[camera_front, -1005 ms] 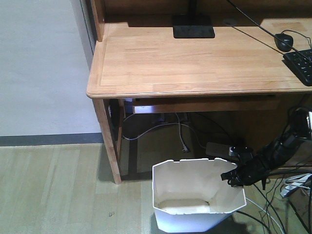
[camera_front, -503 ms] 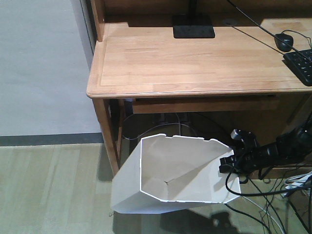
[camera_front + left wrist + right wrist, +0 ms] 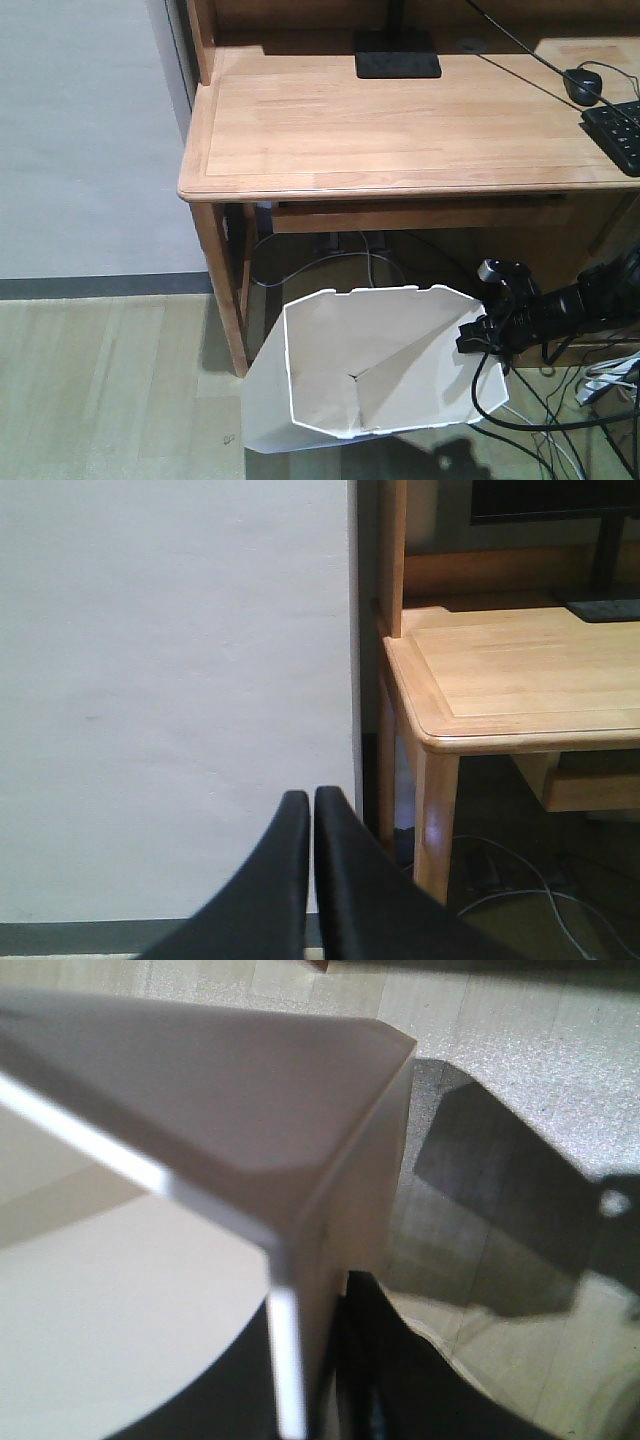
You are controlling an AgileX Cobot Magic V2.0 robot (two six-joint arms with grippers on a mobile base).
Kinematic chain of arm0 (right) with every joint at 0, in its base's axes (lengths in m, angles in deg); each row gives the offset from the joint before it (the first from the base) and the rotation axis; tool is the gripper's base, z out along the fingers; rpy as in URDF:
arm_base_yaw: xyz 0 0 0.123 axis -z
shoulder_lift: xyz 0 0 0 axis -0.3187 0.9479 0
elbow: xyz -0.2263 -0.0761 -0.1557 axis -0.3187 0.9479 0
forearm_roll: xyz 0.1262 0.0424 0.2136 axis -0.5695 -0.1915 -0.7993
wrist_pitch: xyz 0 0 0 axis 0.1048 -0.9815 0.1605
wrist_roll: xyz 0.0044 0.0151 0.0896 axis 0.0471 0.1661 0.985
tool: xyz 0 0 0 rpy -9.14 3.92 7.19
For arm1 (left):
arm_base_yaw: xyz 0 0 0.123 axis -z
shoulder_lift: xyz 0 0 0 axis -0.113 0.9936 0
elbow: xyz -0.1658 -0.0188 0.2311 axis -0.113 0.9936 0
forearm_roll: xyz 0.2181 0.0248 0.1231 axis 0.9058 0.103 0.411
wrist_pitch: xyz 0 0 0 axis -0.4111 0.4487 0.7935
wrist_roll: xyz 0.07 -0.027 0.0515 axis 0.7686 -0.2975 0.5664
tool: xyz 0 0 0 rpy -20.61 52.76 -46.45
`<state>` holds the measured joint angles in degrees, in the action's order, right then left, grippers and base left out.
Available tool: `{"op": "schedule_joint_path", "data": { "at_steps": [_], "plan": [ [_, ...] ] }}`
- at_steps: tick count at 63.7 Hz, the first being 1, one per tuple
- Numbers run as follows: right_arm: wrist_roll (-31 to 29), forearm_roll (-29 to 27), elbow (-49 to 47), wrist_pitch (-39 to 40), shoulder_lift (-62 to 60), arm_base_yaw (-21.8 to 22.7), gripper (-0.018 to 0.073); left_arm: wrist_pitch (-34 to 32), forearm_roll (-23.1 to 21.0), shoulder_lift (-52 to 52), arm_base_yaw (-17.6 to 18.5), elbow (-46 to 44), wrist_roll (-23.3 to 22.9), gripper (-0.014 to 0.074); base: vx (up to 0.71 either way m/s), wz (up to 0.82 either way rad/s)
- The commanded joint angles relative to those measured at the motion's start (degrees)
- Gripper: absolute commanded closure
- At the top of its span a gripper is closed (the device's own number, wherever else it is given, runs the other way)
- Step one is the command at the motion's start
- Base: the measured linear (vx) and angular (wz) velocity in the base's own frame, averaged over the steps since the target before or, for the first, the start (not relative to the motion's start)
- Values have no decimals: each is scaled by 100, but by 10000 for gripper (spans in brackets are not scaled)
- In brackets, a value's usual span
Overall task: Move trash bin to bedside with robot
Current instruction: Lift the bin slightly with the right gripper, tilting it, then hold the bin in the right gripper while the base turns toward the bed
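Light wooden desk surface [image 3: 400,120] stands behind the tall white faceted plastic trash bin [image 3: 370,350], which is just beside the front left desk leg [image 3: 215,290]. The bin is tipped, its long axis leaning, mouth facing up toward the front camera and base at the lower left. The black right end effector [image 3: 479,338] is clamped on the bin's right rim wall. The left end effector [image 3: 311,798] has its fingers pressed together. Black cables [image 3: 560,425] lie beside the bin.

right wrist: trash bin [image 3: 250,1110] wall blurred, up close, hiding the tips of my right fingers [image 3: 400,1390] | front: my right arm [image 3: 590,300] runs off the right edge, keyboard [image 3: 615,130] cropped there too | left wrist: my left fingers [image 3: 290,880] cut by bottom edge
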<state>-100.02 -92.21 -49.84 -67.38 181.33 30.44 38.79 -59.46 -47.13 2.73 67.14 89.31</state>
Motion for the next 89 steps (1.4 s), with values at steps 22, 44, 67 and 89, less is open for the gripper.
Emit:
{"op": "schedule_joint_path", "data": {
  "at_steps": [22, 44, 67, 89],
  "plan": [
    [23, -265, -29, -1615, -424, 30, 566, -405, -24, -85, -2, 108, 0, 603, 0, 0],
    [23, -265, -29, -1615, -424, 30, 566, -405, -24, -85, -2, 108, 0, 603, -2, 8],
    [23, -265, -29, -1615, -424, 30, 566, -405, -24, -85, -2, 108, 0, 603, -5, 42],
    [23, -265, -29, -1615, -424, 30, 566, -405, -24, -85, -2, 108, 0, 603, -4, 63]
  ]
}}
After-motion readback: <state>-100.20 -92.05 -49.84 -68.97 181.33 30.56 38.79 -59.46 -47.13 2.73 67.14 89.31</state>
